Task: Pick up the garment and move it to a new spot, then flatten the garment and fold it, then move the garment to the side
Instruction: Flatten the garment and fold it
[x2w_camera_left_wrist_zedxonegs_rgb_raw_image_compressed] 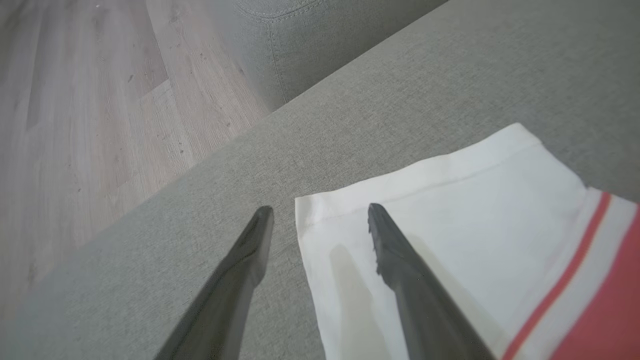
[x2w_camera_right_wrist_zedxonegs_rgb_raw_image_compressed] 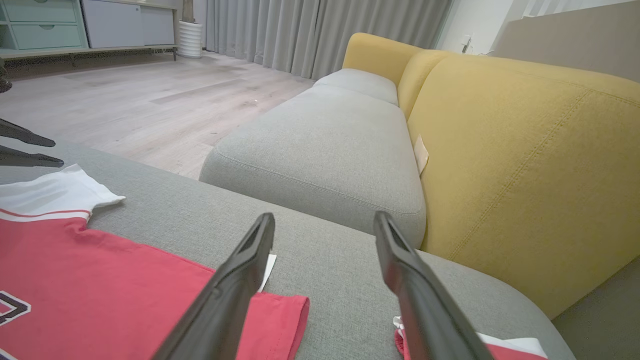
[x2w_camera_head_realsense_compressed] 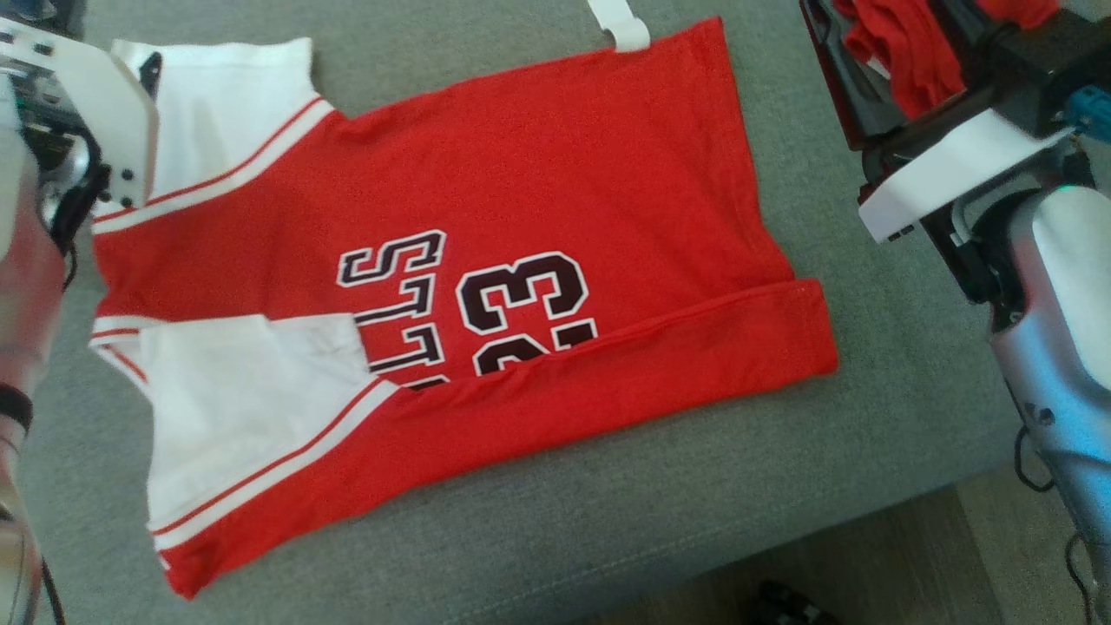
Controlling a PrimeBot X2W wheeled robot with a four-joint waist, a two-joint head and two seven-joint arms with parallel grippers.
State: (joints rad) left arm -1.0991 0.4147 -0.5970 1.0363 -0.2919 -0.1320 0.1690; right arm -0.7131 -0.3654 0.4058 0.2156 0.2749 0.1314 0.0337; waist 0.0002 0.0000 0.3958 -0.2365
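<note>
Two grippers, both spread wide and holding nothing, near a red jersey (x2w_camera_head_realsense_compressed: 521,174) laid flat on a grey sofa cushion (x2w_camera_head_realsense_compressed: 868,391).

Head view: the jersey lies sideways, collar end toward the robot's left and hem toward its right. The near long edge is folded up over the body as a red band (x2w_camera_head_realsense_compressed: 651,365) that hides the lower part of the black lettering. The near white sleeve (x2w_camera_head_realsense_compressed: 252,382) lies folded in on the chest; the far sleeve (x2w_camera_left_wrist_zedxonegs_rgb_raw_image_compressed: 450,225) lies spread out on the cushion. A white tag (x2w_camera_head_realsense_compressed: 621,26) lies at the far edge, near the hem.

Left wrist view: the left gripper (x2w_camera_left_wrist_zedxonegs_rgb_raw_image_compressed: 319,209) straddles the corner of the far sleeve, one finger over bare cushion, the other over white cloth. Contact cannot be told. A wooden floor (x2w_camera_left_wrist_zedxonegs_rgb_raw_image_compressed: 75,125) lies beyond the cushion.

Right wrist view: the right gripper (x2w_camera_right_wrist_zedxonegs_rgb_raw_image_compressed: 324,216) hangs over bare cushion just beside the hem corner, with a yellow backrest (x2w_camera_right_wrist_zedxonegs_rgb_raw_image_compressed: 525,175) behind. More red cloth (x2w_camera_head_realsense_compressed: 894,52) lies past the right arm.
</note>
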